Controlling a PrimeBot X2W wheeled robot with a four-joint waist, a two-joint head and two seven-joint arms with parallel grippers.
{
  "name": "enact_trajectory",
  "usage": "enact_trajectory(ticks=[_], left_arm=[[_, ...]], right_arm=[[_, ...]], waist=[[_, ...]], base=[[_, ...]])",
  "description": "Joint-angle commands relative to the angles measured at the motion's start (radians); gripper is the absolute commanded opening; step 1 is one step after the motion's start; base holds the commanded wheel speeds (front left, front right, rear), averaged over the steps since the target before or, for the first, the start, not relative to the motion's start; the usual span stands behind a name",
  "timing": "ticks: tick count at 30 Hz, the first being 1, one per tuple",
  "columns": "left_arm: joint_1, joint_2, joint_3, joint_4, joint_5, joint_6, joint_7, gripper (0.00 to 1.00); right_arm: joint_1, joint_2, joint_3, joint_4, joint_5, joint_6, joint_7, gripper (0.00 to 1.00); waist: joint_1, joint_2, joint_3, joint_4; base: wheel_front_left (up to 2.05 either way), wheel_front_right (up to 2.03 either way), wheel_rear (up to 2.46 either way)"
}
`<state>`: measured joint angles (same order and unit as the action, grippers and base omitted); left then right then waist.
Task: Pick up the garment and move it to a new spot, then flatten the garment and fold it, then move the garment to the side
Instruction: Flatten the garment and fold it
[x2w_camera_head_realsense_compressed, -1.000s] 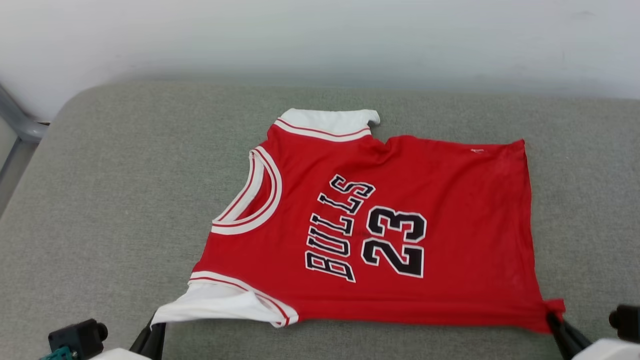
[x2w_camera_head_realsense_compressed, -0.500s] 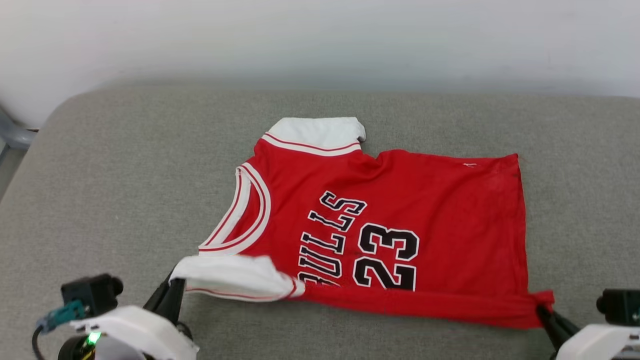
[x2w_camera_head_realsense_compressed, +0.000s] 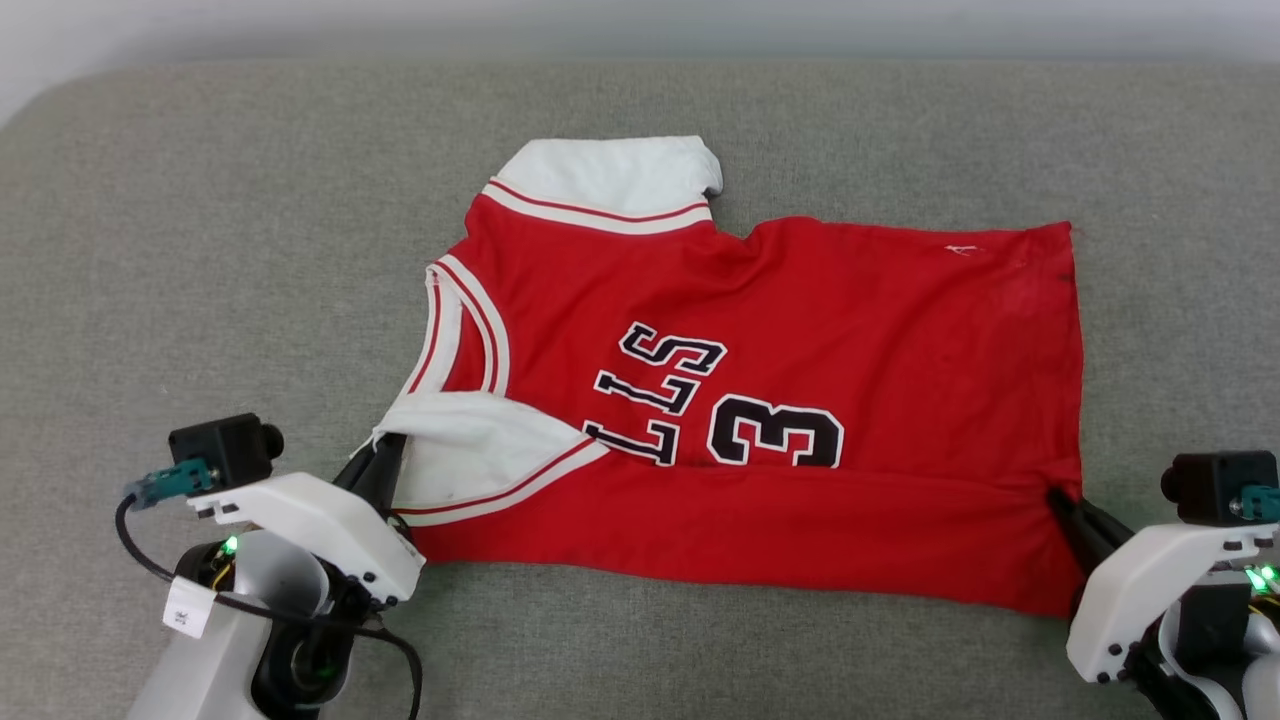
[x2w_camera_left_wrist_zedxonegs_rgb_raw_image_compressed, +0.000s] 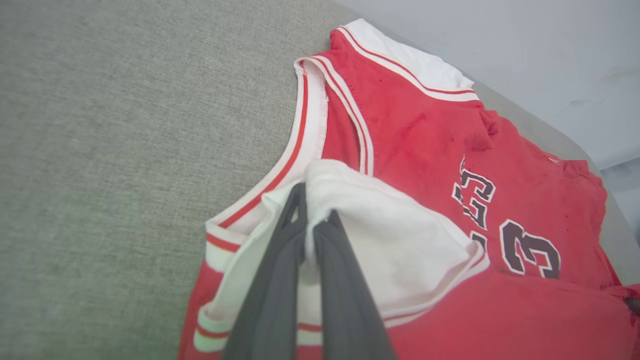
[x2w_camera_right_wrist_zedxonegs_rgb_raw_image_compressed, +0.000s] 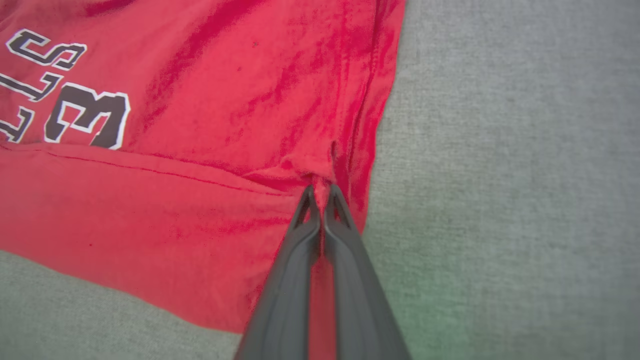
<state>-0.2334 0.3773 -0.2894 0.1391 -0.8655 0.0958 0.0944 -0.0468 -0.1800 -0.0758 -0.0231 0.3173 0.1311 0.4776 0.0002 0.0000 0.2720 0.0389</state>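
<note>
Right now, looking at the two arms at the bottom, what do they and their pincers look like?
Both are smooth white shells. The left gripper and right gripper each carry two long, dark grey fingers tapering to points. Each wrist bears a black boxy camera with a teal plug and a green light. The left arm has a looping black cable and a white label.

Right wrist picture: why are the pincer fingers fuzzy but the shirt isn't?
Right wrist view: the right pincer is close to the lens, so it blurs and looms large; the garment is sharper. Left wrist view: the left pincer blurs likewise. Head view: soft even light, no glare.
</note>
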Motion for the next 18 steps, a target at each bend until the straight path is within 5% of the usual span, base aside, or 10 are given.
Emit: enact_trajectory(ticks=[1,3,4,5,6,7,8,9,18], left_arm=[[-0.030,-0.008,-0.004,0.031,-0.008,-0.016,0.001,0.00],[-0.058,-0.022,-0.013,0.080,-0.020,-0.036,0.011,0.00],[-0.072,-0.026,-0.017,0.105,-0.023,-0.046,0.015,0.00],[-0.086,-0.033,-0.017,0.128,-0.032,-0.056,0.015,0.10],[-0.096,-0.036,-0.020,0.153,-0.035,-0.064,0.022,0.35],[-0.105,-0.038,-0.024,0.171,-0.036,-0.069,0.026,0.54],[-0.113,-0.042,-0.025,0.187,-0.039,-0.073,0.023,0.95],[-0.121,-0.044,-0.024,0.201,-0.041,-0.078,0.018,1.00],[-0.110,0.013,0.000,0.219,-0.023,-0.073,-0.003,1.00]], right_arm=[[-0.031,-0.009,0.010,0.021,0.000,-0.001,-0.018,0.00],[-0.051,-0.015,0.021,0.059,0.004,-0.001,-0.034,0.00],[-0.063,-0.016,0.023,0.077,0.005,-0.001,-0.047,0.20],[-0.072,-0.012,0.026,0.097,0.010,-0.001,-0.054,0.42],[-0.076,-0.011,0.034,0.118,0.013,-0.001,-0.059,0.87],[-0.081,-0.015,0.040,0.133,0.014,-0.001,-0.069,1.00],[-0.087,-0.016,0.046,0.145,0.020,-0.001,-0.083,1.00],[-0.091,-0.020,0.051,0.152,0.023,-0.001,-0.100,1.00],[-0.092,0.002,0.022,0.139,0.012,-0.001,-0.380,1.00]], waist=[[-0.0002,0.0000,0.028,-0.004],[-0.0002,0.0000,0.041,-0.003],[-0.0002,0.0000,0.045,-0.003],[-0.0002,0.0000,0.048,-0.003],[-0.0002,0.0000,0.050,-0.004],[-0.0002,0.0000,0.051,-0.004],[-0.0002,0.0000,0.050,-0.004],[-0.0002,0.0000,0.050,-0.005],[-0.0002,0.0000,-0.011,-0.021]], base=[[0.00,0.00,0.00],[0.00,0.00,0.00],[0.00,0.00,0.00],[0.00,0.00,0.00],[0.00,0.00,0.00],[0.00,0.00,0.00],[0.00,0.00,0.00],[0.00,0.00,0.00],[0.00,0.00,0.00]])
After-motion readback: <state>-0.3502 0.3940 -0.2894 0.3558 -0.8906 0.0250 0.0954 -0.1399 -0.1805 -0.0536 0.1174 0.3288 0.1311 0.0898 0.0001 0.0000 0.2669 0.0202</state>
